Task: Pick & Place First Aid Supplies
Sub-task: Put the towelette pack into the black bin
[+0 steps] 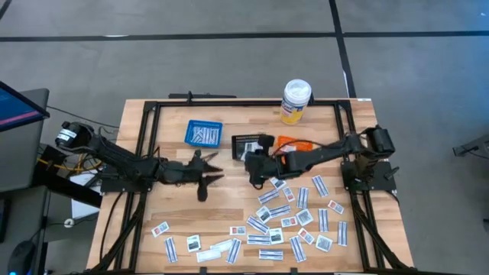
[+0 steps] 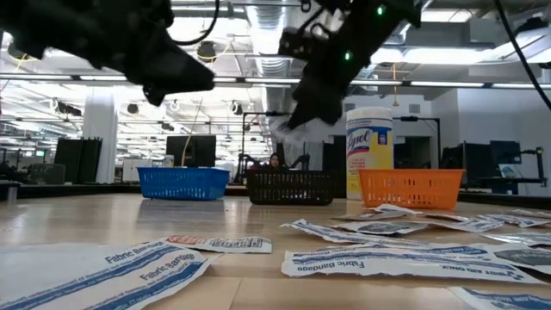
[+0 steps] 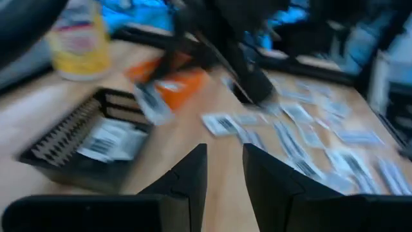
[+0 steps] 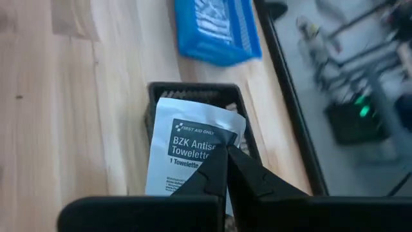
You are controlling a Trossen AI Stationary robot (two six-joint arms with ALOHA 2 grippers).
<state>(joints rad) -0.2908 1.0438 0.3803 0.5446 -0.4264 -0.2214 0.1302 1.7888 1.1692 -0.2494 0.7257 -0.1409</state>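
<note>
Many small flat white packets (image 1: 298,218) lie scattered on the wooden table's near right part; they also show in the low view (image 2: 379,257). My right gripper (image 4: 225,149) is shut on a white towelette packet (image 4: 193,145) in the air over the black basket (image 4: 196,91), which also shows in the high view (image 1: 250,142). My left gripper (image 1: 206,174) hangs open and empty over bare wood to the left of the black basket. In the left wrist view (image 3: 225,161) that basket (image 3: 71,145) holds white packets (image 3: 112,140). My right gripper pinches the towelette packet between its two fingers, on its printed face beside the right edge (image 4: 222,138). The fingers slant down from the table's right side. The packet is lifted clear and hangs roughly flat under the fingertips, over the black basket.
A blue basket (image 1: 204,134) with packets stands left of the black one, and an orange basket (image 1: 294,144) to its right. A tall white bottle with a yellow label (image 1: 296,101) stands at the far edge. A black frame (image 1: 145,145) borders the table.
</note>
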